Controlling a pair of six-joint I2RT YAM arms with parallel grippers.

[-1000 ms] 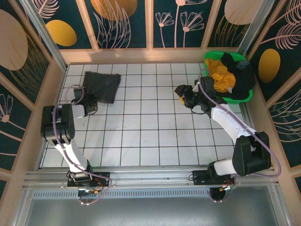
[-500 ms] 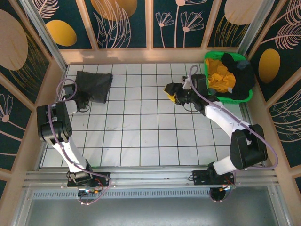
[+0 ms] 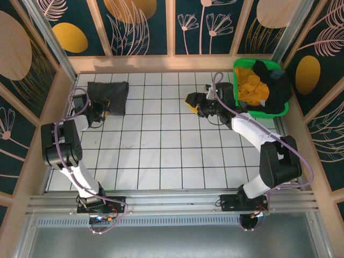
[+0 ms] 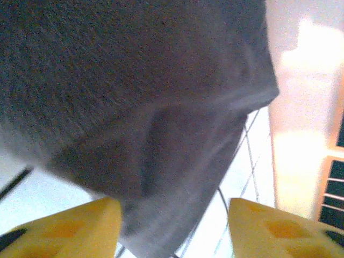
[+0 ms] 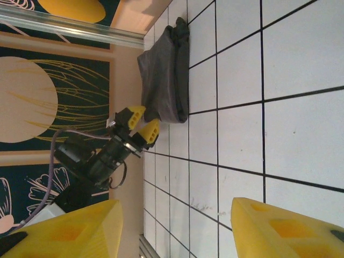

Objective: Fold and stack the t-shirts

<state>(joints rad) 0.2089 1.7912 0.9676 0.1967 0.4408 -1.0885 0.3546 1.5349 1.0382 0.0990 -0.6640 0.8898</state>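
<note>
Folded charcoal-black cloth t-shirt point(image 3: 107, 97) point(image 4: 134, 97) point(image 5: 164, 75): small rectangle, flat on white tiled table point(image 3: 161, 156), far-left corner, about 10 o'clock from table centre.

Left claw point(image 3: 103, 112) point(image 4: 172, 231) point(image 5: 142, 123): at shirt's 6 o'clock edge, just above the cloth, yellow fingers spread apart, clamping nothing.

Right claw point(image 3: 191, 102) point(image 5: 174, 226): at 12 o'clock from centre, pointed toward 9 o'clock, fingers apart, empty, over bare tiles.

Green plastic mesh basket point(image 3: 282, 110): 2 o'clock corner, holding crumpled mustard-yellow tee point(image 3: 251, 88) and black tee point(image 3: 274, 86).
</note>
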